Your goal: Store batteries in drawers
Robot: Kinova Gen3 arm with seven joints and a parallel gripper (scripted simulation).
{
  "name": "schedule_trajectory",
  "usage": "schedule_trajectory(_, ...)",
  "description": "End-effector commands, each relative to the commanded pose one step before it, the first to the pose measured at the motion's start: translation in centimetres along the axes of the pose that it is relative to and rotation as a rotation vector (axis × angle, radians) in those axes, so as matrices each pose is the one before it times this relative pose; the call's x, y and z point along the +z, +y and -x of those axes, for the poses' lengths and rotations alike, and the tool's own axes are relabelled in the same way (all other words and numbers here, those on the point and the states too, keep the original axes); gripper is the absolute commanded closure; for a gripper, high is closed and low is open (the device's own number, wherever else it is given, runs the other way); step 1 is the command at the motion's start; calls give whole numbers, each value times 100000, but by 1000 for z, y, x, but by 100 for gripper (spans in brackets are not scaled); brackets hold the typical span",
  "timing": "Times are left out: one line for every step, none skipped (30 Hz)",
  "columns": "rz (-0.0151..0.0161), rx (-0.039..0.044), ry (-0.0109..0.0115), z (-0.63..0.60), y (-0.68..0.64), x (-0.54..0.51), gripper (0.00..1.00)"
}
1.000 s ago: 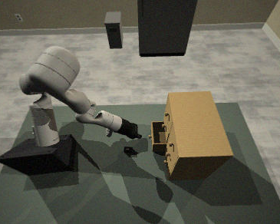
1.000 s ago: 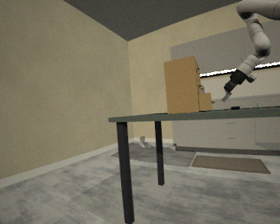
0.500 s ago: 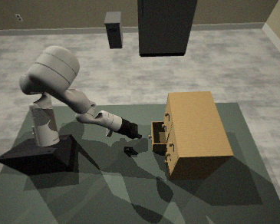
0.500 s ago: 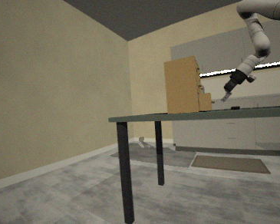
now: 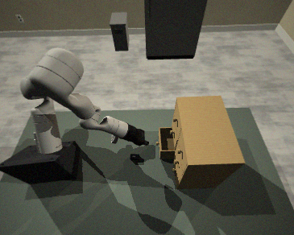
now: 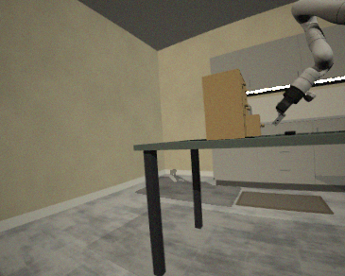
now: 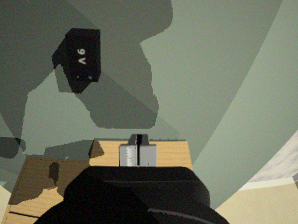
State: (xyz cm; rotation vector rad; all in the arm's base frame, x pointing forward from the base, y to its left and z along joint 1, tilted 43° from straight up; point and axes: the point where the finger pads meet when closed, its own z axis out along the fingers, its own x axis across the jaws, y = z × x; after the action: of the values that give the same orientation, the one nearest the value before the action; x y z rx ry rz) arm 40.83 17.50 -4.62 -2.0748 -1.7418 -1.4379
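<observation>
The wooden chest (image 5: 205, 133) (image 6: 222, 104) stands on the right of the green table top, its drawer fronts facing my arm. One drawer (image 5: 166, 143) (image 6: 253, 126) (image 7: 169, 155) on its left side, low down, is pulled partway out. The others are pushed in. My gripper (image 5: 147, 142) (image 6: 275, 123) (image 7: 139, 144) is shut and empty. It hangs tilted down, just in front of the open drawer's front and a little above the table. No AA or AAA battery shows in any view. The inside of the open drawer is mostly hidden.
A black 9V block (image 5: 137, 158) (image 7: 80, 59) lies on the table top (image 5: 111, 193) just in front of the gripper, near the open drawer. My arm's base (image 5: 35, 162) stands at the left. The table edge (image 6: 225, 144) runs near the chest's back.
</observation>
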Motion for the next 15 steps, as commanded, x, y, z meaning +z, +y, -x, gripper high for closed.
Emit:
schedule_trajectory(162,-49,-49,20,82,-16,100)
schedule_trajectory(0,0,0,0,0,0,100)
schedule_trajectory(0,0,0,0,1,1,100)
schedule_trajectory(0,0,0,0,2,2,100)
schedule_trajectory(0,0,0,0,4,4,100)
schedule_trajectory(0,0,0,0,5,5,100)
schedule_trajectory(0,0,0,0,7,8,100)
schedule_trajectory(0,0,0,0,10,10,100)
schedule_trajectory(0,0,0,0,12,12,100)
schedule_trajectory(0,0,0,0,15,15,100)
schedule_trajectory(0,0,0,0,18,18,100)
schedule_trajectory(0,0,0,0,21,21,100)
schedule_trajectory(0,0,0,0,24,24,100)
schedule_trajectory(0,0,0,0,0,0,100)
schedule_trajectory(0,0,0,0,0,0,100)
